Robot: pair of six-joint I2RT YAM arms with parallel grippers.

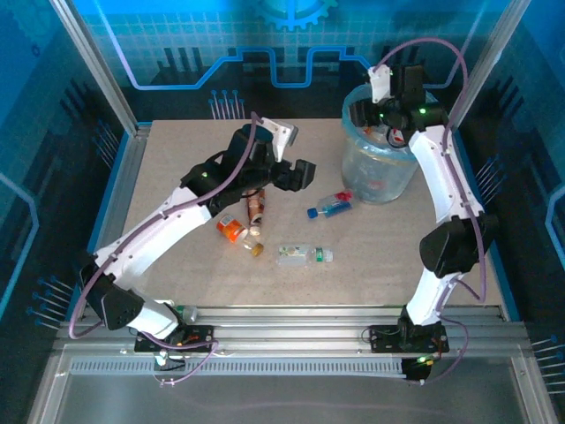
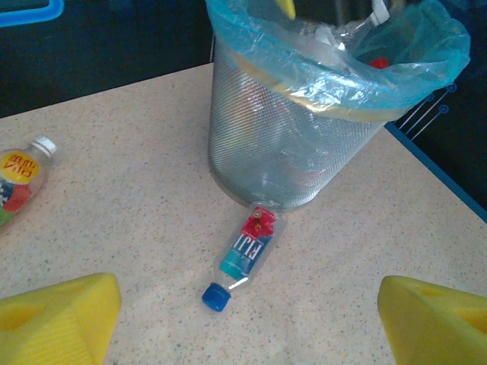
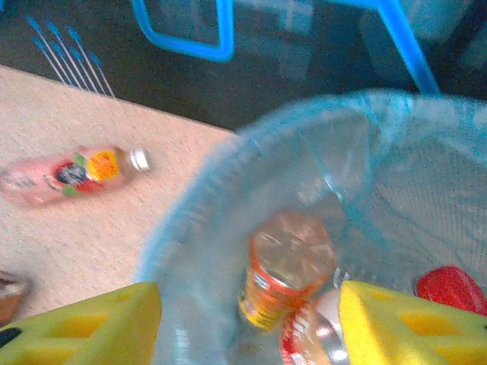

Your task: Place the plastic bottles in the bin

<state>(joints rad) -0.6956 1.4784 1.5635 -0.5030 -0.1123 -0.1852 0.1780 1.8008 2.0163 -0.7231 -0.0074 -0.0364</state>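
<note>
Speckled beige bench (image 1: pixel 177 177) carries all items.

Bin (image 1: pixel 380 172): grey-blue wall, pale blue-green liner, upright at far right of bench.

Right tool (image 3: pixel 249 295): hangs over the bin mouth. Its yellow fingers (image 3: pixel 84 327) stand apart. An orange-labelled bottle (image 3: pixel 285 266) sits inside the bin below them. This view is blurred, so it looks clear of both fingers, but I am not certain.

Left tool (image 2: pixel 247 300): over mid-bench, left of the bin. Its fingers (image 2: pixel 57 319) are wide apart with nothing between them.

Bottles on bench, all lying down:
- Blue-capped bottle (image 2: pixel 243 247): base end just beside the foot of the bin, cap pointing away from it.
- Clear bottle (image 1: pixel 300 255): near centre, well apart from the bin.
- Orange bottle (image 1: pixel 231 230) and brown bottle (image 1: pixel 256 208): close together, left of centre, by the left arm.
- Pink bottle (image 3: pixel 68 175): outside the bin, seen from the right wrist.
</note>
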